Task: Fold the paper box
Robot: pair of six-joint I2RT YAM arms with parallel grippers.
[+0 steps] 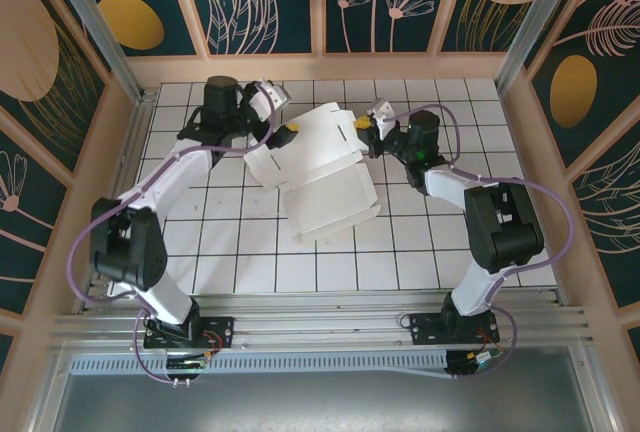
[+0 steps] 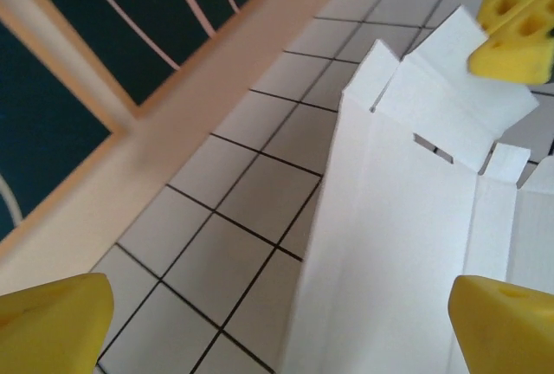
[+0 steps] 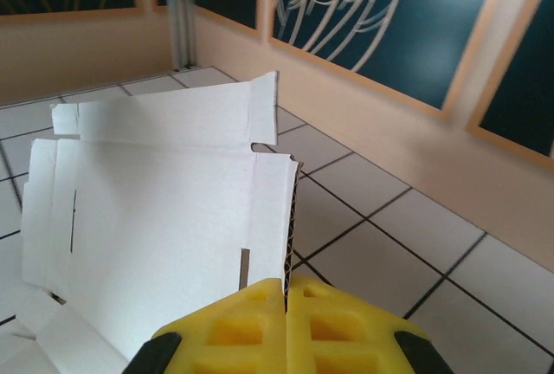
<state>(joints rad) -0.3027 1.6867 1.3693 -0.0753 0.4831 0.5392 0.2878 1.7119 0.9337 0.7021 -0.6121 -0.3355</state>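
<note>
The paper box [image 1: 322, 174] is an unfolded white card blank with flaps, lying partly raised on the tiled table [image 1: 430, 242]. My right gripper [image 1: 366, 130] is shut on the blank's right edge. In the right wrist view its yellow fingertips [image 3: 286, 298] pinch the corrugated edge of the paper box [image 3: 156, 209]. My left gripper [image 1: 278, 112] stands open at the blank's far left corner. In the left wrist view its gripper [image 2: 281, 331] has the paper box [image 2: 407, 244] reaching between the wide-apart yellow fingers [image 2: 52, 322], touching neither. The right gripper's fingers [image 2: 519, 32] show at the top right.
A wooden wall [image 1: 320, 67] with dark patterned panels closes the back and sides of the table. The wall base [image 2: 156, 123] runs close to the left gripper. Bare tiles [image 1: 250, 262] lie in front of the blank.
</note>
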